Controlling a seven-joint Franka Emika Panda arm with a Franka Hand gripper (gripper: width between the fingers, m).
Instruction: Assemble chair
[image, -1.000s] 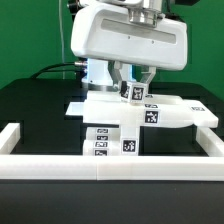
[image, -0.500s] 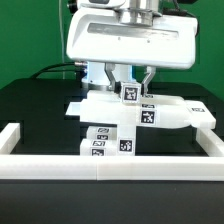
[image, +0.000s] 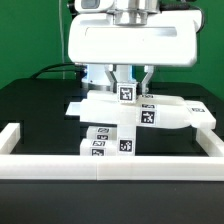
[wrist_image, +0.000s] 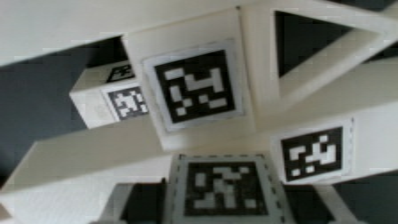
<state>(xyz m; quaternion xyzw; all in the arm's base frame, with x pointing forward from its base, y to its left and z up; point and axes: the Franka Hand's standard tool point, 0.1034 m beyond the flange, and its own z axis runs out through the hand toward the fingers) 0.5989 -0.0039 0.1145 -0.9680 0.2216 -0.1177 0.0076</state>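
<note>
We see the gripper (image: 130, 86) hanging straight down over the partly built chair (image: 165, 115). Its two fingers (image: 115, 78) stand on either side of a small tagged block (image: 127, 93) that sits on top of the chair's wide slab. The fingers press on that block, not merely flank it. The chair rests near the middle of the black surface (image: 30, 110), just behind the white border rail (image: 110, 166) that runs along the front. A lower piece with several tags faces the camera. In the wrist view the chair (wrist_image: 196, 90) fills the picture, several tags showing close up.
</note>
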